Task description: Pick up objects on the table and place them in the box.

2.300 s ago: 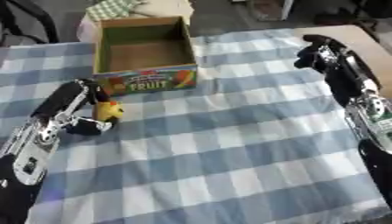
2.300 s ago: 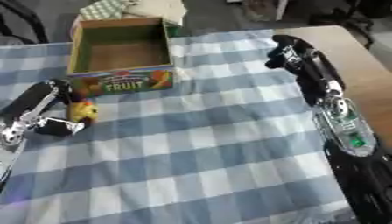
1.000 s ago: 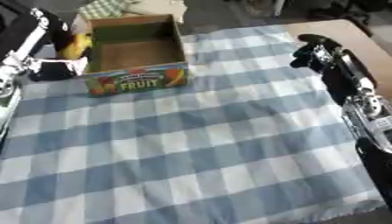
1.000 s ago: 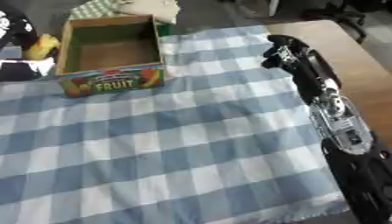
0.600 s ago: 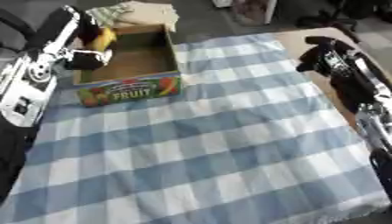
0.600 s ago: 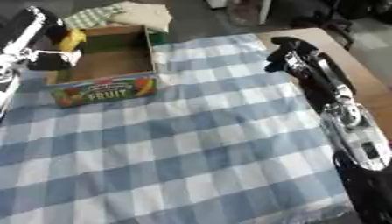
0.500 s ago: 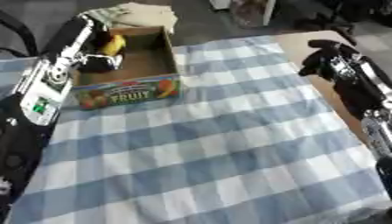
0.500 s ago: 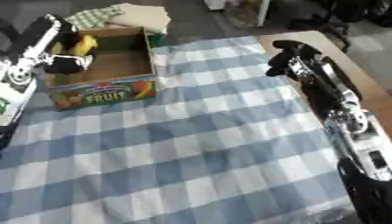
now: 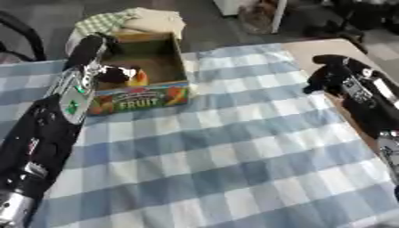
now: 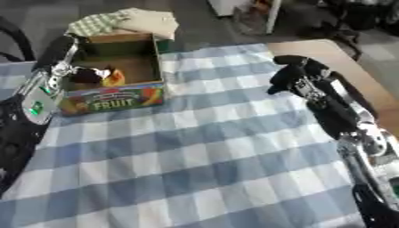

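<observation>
A small yellow-and-orange object with a dark part [image 9: 132, 76] is seen inside the open cardboard box printed with the word FRUIT [image 9: 140, 99], low near the box's front inner wall, with the fingers [image 9: 115, 74] of the left hand [image 9: 109, 73] curled round it, so that it is judged to be held and not yet let go; whether it rests on the box floor cannot be told; the left forearm is laid over the box's left rim, and a snag on that rim is judged the likeliest fault, since a lift of the arm with the wall caught could tilt or drag the light box across the blue-and-white checked cloth [image 9: 234, 147] covering the surface; if the fingers are opened only in part, the object might be carried back out on withdrawal; a release made too near the wall might leave it wedged under the hand; the right hand [image 10: 290, 75] is held above the cloth's right side, well apart from the box, its fingers bent and holding nothing; no other loose object is seen on the cloth; a bundle of checked and beige cloths [image 9: 140, 20] lies beyond the box.
</observation>
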